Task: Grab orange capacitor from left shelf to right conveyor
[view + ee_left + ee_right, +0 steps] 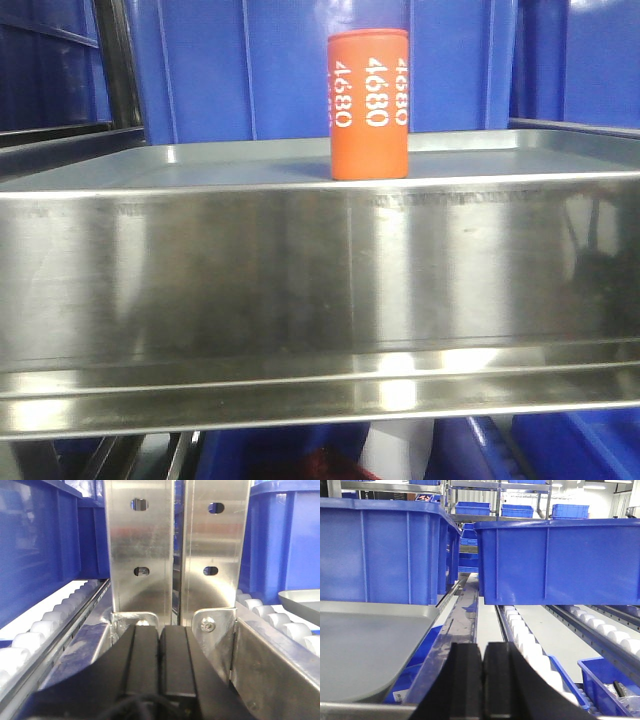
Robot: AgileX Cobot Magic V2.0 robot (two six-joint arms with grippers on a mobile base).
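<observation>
Front view is the only one that actually shows the orange capacitor (369, 105): it's standing upright at about 1 o'clock from centre, white "4680" running down its side, on the left shelf (300, 280) just behind the tall shiny front lip, with blue bins (230, 70) behind it. No arm shows up in that shot. The wrist cams give the opposite picture. In the left wrist view the left fingers (142, 660) are pressed flat together with nothing between them, pointing at two steel uprights (141, 550) with slotted holes. White rollers (45, 630) run off toward 8 o'clock, and a bit of grey tray (302, 600) peeks in at 3 o'clock. Right wrist view is the same deal: the right fingers (467, 680) are closed on each other and holding nothing. Past them there's a lane between two big blue crates (560, 560), and a roller track (525, 635) sits just right of centre. A flat grey tray surface (365, 650) fills the 8 o'clock corner, which the front view shows too.
</observation>
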